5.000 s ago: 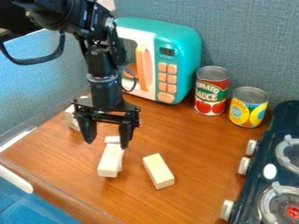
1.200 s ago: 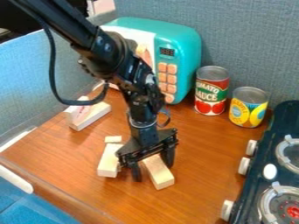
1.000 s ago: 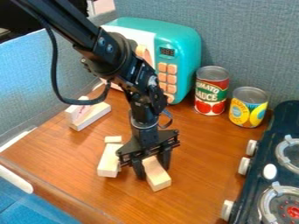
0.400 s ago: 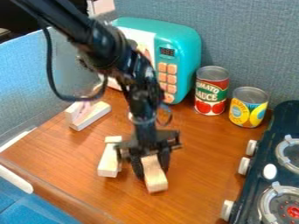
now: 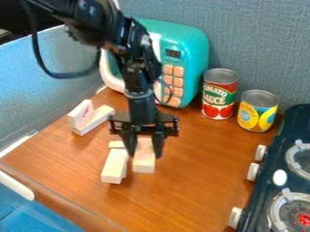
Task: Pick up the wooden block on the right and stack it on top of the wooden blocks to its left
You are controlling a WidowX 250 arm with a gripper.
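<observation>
Pincer Gripped Pale Wooden Block Beside Its Neighbour

The black pincer pointed down over the left part of the brown table, its two fingers parted by about the width of the wooden block and closed on its sides. The block's near end stuck out toward the camera. Whether its underside touched the tabletop could not be told.

Just to the left, in the camera's view, lay a second long block, nearly parallel to the first, with the end of a small pale piece at its far end. Farther left, near the blue partition, a block with red marking stood on its edge against a lying block.

Behind the arm stood a teal toy microwave with peach buttons. To its right were a red can picturing tomatoes and a shorter yellow-and-blue can. A dark toy stove with white knobs occupied the right edge.
</observation>
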